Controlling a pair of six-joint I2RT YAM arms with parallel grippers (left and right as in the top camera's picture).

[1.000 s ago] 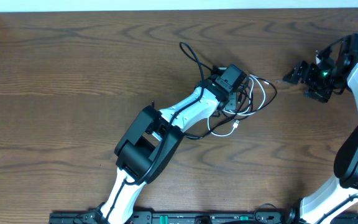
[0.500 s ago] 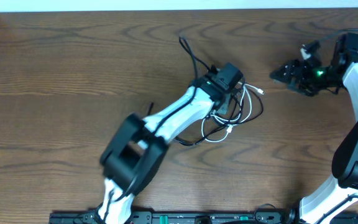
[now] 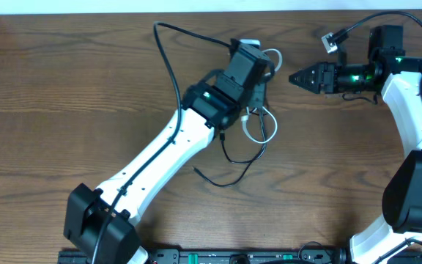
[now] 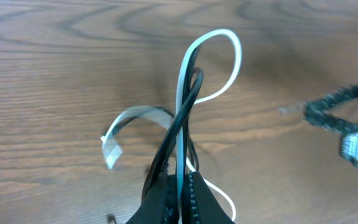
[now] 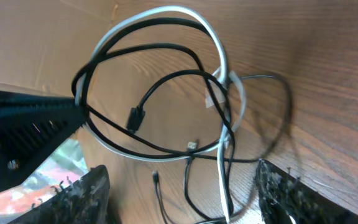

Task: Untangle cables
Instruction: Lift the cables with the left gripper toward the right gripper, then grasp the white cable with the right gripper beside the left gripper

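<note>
Cables: white cord (image 4: pixel 226 38) and black cord (image 4: pixel 190 93) tangled together at the far-middle of the table (image 3: pixel 64 88) | left gripper (image 4: pixel 180 182): clamped on both cords, loops poking past its tips, the rest trailing on the wood | right gripper (image 3: pixel 299 78): jaws apart, holding nothing, near the bundle

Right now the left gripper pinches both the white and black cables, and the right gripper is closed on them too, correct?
No. The left gripper does pinch the white cable and black cable, but the right gripper is open and apart from them; the right wrist view shows it spread wide, short of them.
</note>
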